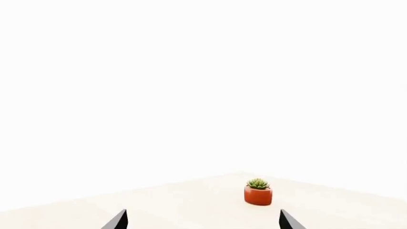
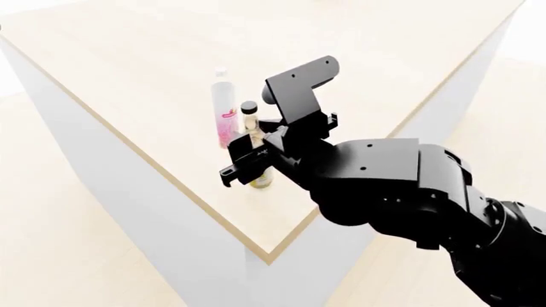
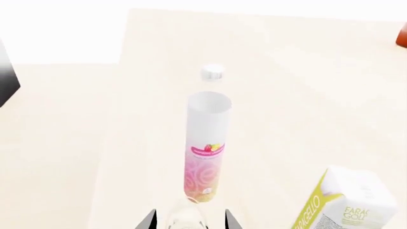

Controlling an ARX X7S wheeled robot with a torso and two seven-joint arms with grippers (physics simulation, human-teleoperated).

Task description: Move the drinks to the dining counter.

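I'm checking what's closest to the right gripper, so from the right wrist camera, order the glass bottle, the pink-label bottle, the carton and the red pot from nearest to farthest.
1. Glass bottle: between the right gripper's fingertips.
2. Pink-label bottle: standing just behind the glass bottle.
3. Carton: off to one side; close to the pink-label bottle's distance, so that ranking is loose.
4. Red pot: far across the counter, only an edge showing.

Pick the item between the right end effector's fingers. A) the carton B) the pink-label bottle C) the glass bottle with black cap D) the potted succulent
C: the glass bottle sits between the right end effector fingers, with the pink-label bottle just beyond and the carton off to one side.
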